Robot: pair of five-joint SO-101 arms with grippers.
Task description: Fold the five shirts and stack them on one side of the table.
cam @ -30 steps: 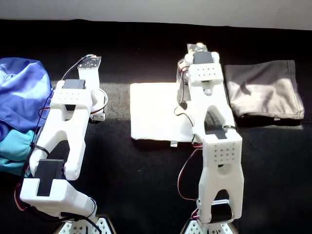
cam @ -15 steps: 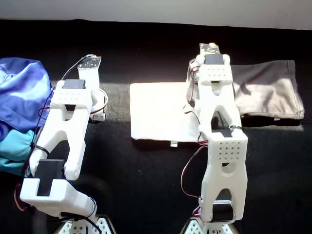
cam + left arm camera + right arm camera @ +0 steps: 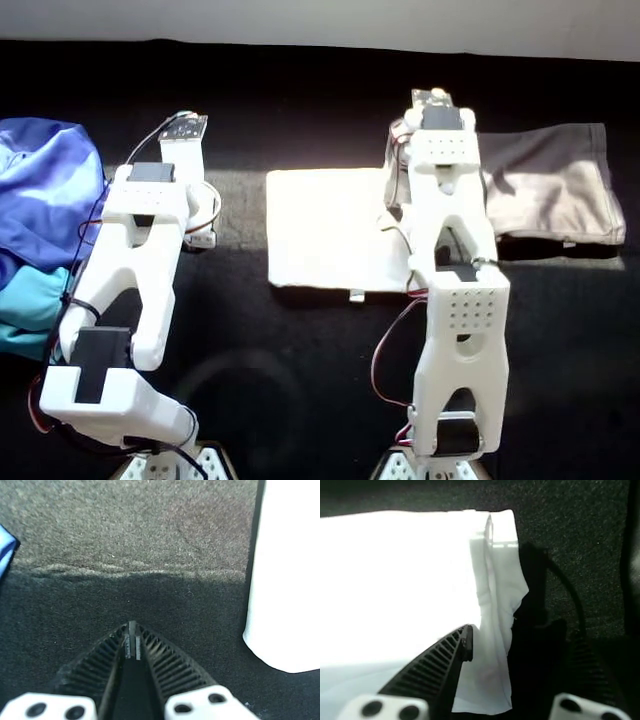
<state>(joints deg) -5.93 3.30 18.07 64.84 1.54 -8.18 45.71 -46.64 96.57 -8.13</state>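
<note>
At mid-table, flat white shirt (image 3: 320, 225), edge rumpled inside wide-apart right claw (image 3: 517, 635); left claw (image 3: 131, 640) together.

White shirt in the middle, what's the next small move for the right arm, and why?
Probably shut the right gripper on the edge of the white shirt. In the right wrist view its jaws stand open with a loose flap of that edge between them, so a grip looks ready. The folded gray shirt beside it suggests where the stack goes.
</note>
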